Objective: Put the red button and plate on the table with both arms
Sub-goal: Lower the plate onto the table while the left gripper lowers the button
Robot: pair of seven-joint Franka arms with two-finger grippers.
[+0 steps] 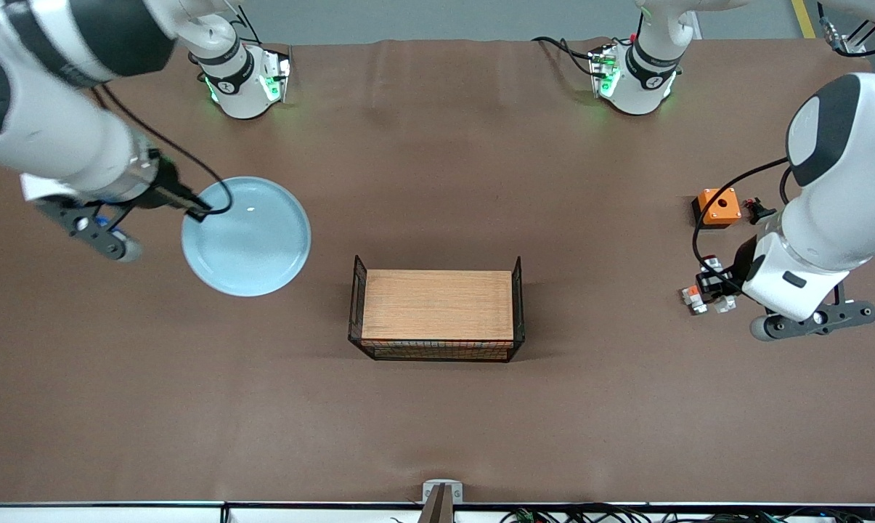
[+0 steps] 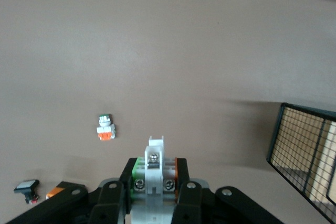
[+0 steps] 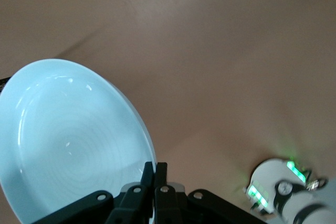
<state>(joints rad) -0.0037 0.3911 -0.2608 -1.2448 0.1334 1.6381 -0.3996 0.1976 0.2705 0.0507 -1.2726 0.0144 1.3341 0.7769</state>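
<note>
**Both arms holding their parts above the table**

The right gripper [image 3: 154, 174], fingers pinched on the rim of the plate [image 1: 247, 236], holds it over the table [image 1: 437, 428] at the right arm's end. The left gripper [image 2: 156, 170] clamps the red button [image 2: 154, 174] over the left arm's end, near a small orange-topped block [image 2: 105, 129]. Next, judged: lower both, then release

- The worktop [image 1: 437, 145] is covered in a plain brown matte sheet with faint creases.
- A small black wire rack [image 1: 437, 308] with a wooden top stands near its middle, toward the front camera.
- Grey floor shows past the top edge, with a yellow stripe [image 1: 804, 18].
- Cables [image 1: 626, 514] run along a white strip at the bottom edge.
- Lighting is even and soft.
</note>
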